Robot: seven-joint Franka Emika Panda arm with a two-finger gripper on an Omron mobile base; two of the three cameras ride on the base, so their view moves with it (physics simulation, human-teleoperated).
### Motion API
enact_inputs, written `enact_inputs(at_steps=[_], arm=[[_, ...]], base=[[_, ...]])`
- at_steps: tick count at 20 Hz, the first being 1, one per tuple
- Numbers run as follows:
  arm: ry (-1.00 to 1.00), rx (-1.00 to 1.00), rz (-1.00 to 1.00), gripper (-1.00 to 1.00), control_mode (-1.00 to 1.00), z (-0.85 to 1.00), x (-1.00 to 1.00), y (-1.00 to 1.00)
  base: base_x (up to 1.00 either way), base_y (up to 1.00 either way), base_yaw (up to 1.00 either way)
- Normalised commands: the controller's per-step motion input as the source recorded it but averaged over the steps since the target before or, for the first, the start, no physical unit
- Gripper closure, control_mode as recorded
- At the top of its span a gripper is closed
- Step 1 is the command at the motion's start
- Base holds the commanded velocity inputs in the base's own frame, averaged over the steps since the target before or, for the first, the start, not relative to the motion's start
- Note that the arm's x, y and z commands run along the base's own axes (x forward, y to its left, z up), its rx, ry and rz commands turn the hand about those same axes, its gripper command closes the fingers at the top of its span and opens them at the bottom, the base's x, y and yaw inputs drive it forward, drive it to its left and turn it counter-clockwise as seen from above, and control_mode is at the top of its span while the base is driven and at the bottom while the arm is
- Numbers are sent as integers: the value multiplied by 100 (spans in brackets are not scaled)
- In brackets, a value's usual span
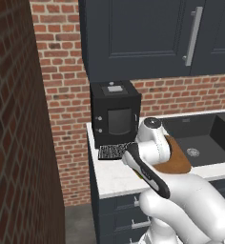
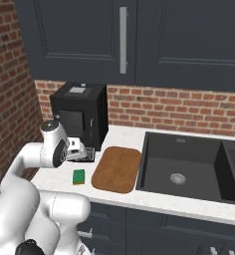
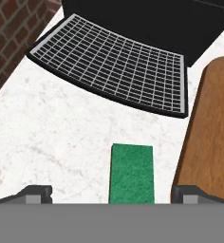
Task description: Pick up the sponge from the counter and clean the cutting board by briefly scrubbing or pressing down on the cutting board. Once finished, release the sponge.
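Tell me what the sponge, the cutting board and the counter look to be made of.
Sponge: matte green scouring top, probably foam beneath; a yellow edge shows in the right base view.
Cutting board: wood by its look, brown with faint grain, satin.
Counter: white stone-like slab with faint grey veining, smooth; possibly marble or laminate.

Sponge (image 2: 78, 176) on counter (image 2: 55, 180); cutting board (image 2: 117, 169) just right.
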Motion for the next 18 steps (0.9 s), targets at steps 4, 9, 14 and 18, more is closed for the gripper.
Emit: enact_inputs(at_steps=[4, 9, 14, 18], arm=[[-3, 0, 0, -100, -100, 16, -8, 2], [-5, 0, 0, -100, -100, 27, -13, 2], [-6, 0, 0, -100, -100, 29, -17, 2], [-8, 0, 0, -100, -100, 21, -18, 5]], base=[[0, 0, 0], [0, 0, 0], [0, 0, 0], [0, 0, 0]])
